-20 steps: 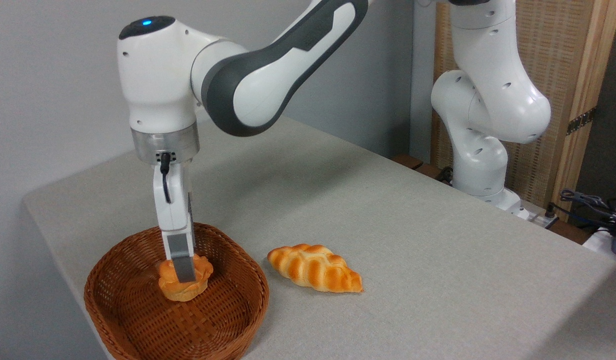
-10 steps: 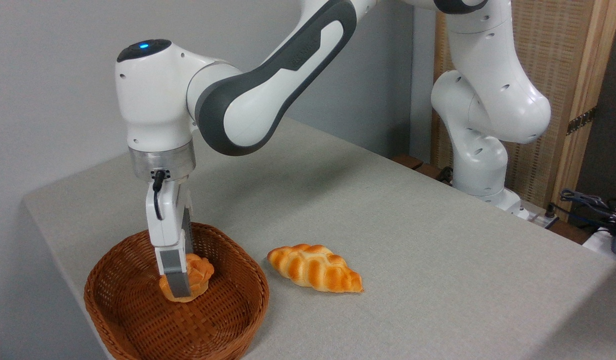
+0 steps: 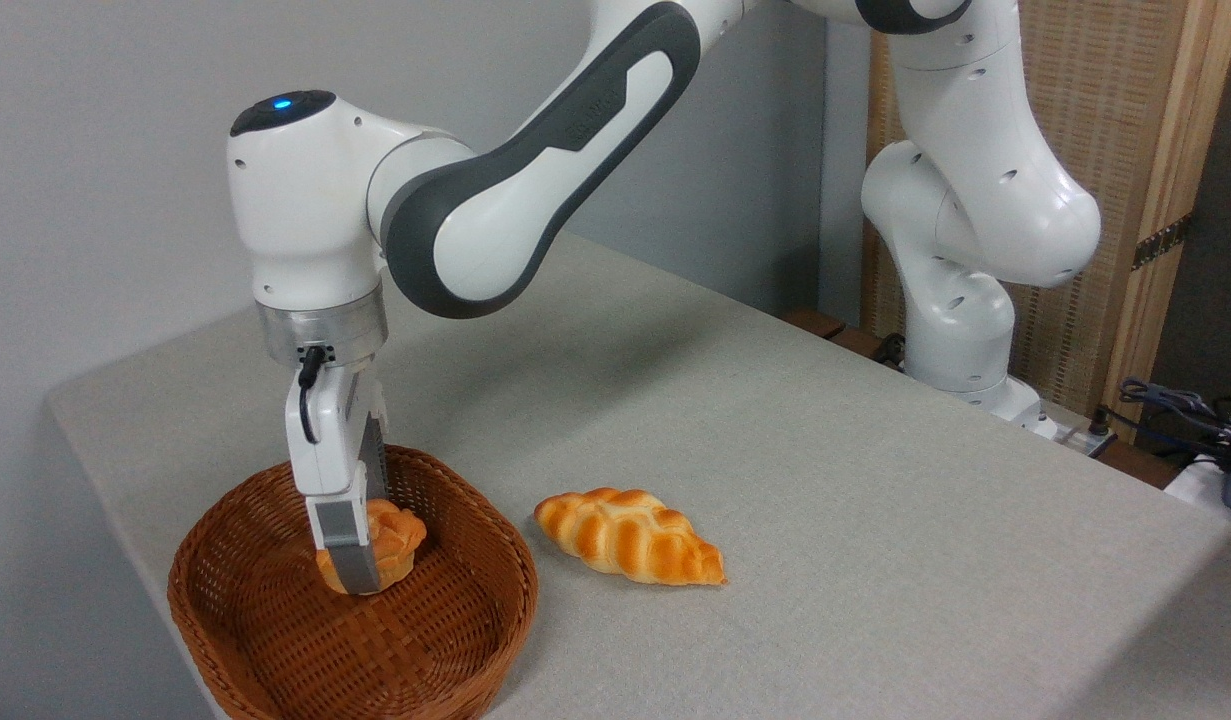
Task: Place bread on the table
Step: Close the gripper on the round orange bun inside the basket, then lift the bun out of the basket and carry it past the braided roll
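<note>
Camera: gripper (image 3: pixel 350 572) fingers open around bun (image 3: pixel 387 540) in basket (image 3: pixel 495 590) at table's (image 3: pixel 825 470) front-left corner; once gripped, lift straight, clear rim.

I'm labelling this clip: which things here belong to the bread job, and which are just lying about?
Part of the job: bun, gripper with its fingers around the bun, basket holding the bun, table.

Lying about: braided loaf, cables.

One round bun (image 3: pixel 393 537), one braided loaf (image 3: pixel 627 536), one wicker basket (image 3: pixel 445 640) — one robot arm (image 3: pixel 495 190), one table (image 3: pixel 825 480)
</note>
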